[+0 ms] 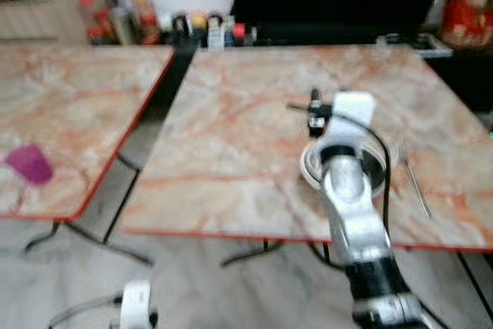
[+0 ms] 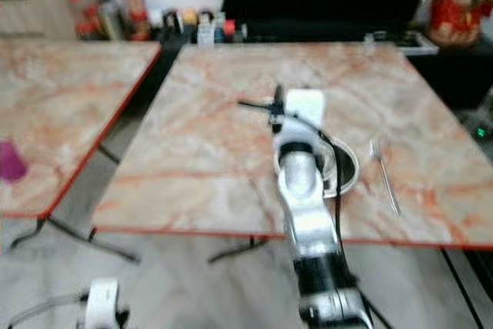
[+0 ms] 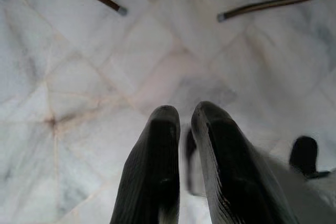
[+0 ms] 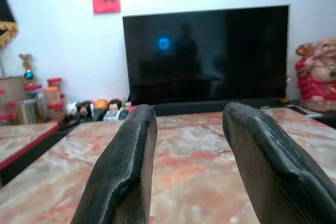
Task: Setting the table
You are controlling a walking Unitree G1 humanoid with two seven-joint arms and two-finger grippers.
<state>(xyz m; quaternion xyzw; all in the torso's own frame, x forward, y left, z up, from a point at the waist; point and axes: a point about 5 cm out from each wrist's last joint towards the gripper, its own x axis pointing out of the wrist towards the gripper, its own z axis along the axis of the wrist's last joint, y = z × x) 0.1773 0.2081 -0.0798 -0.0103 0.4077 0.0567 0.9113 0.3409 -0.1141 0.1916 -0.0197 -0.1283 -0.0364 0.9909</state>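
Note:
A metal bowl sits near the front right of the right marble table [image 1: 231, 136], partly under my right forearm. A metal fork [image 1: 416, 184] lies just to its right. My right gripper [image 4: 190, 113] hangs over the table a little beyond the bowl, its black fingers [image 1: 314, 107] open with nothing between them. On the left table [image 1: 77, 105] stands a purple cup [image 1: 31, 164]. My left gripper [image 3: 186, 109] hangs low over the floor, shut and holding nothing; its wrist [image 1: 135, 304] shows at the bottom.
A narrow gap [image 1: 146, 125] with black table legs separates the two tables. Bottles and jars [image 1: 123, 13] line the back, beside a dark TV [image 4: 205, 56]. A red figurine [image 1: 470, 1] stands at the back right. Pale marble floor [image 3: 105, 66] lies below.

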